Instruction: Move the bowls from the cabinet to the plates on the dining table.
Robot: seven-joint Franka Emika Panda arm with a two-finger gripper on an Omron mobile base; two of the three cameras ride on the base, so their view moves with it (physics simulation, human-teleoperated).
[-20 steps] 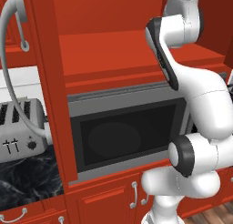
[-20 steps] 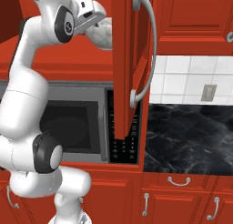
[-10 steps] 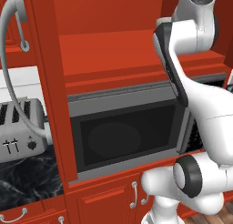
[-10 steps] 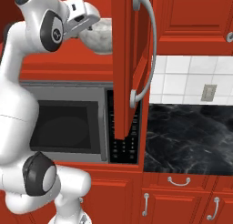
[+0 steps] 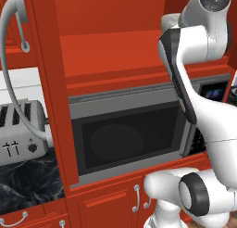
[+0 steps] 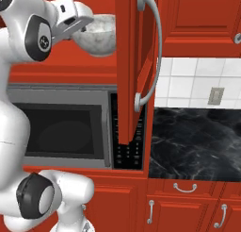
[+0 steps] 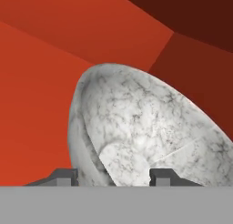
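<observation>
Standing beside the open red panelled wall cabinet (image 6: 127, 70), I saw the white arm's two-finger gripper (image 6: 84, 29) pinching the small, deep, white grey-marbled bowl (image 6: 96, 34) by its rim, with the bowl held up in front of the cabinet's red interior, just left of the swung-out door with its long curved silver bar handle (image 6: 151, 52) and above the grey built-in microwave (image 5: 125, 136). From the hand view the marbled bowl (image 7: 145, 136) sat tilted, its hollow turned toward the camera, and the two dark fingertips (image 7: 160, 176) stood either side of the rim wall, one inside and one out, as far as I could tell. It looked like a stiff, stone-like or ceramic piece, so I judged it fairly heavy for its size, smooth and apt to slip or swivel in a narrow pinch, and likely to chip if knocked against the door edge. The rim seemed the only sensible place to take hold, since the body was too wide and rounded for those jaws. A firm bite well down over the lip, with the bowl carried slowly and kept level, seemed the safest way to bring it toward a plate.
</observation>
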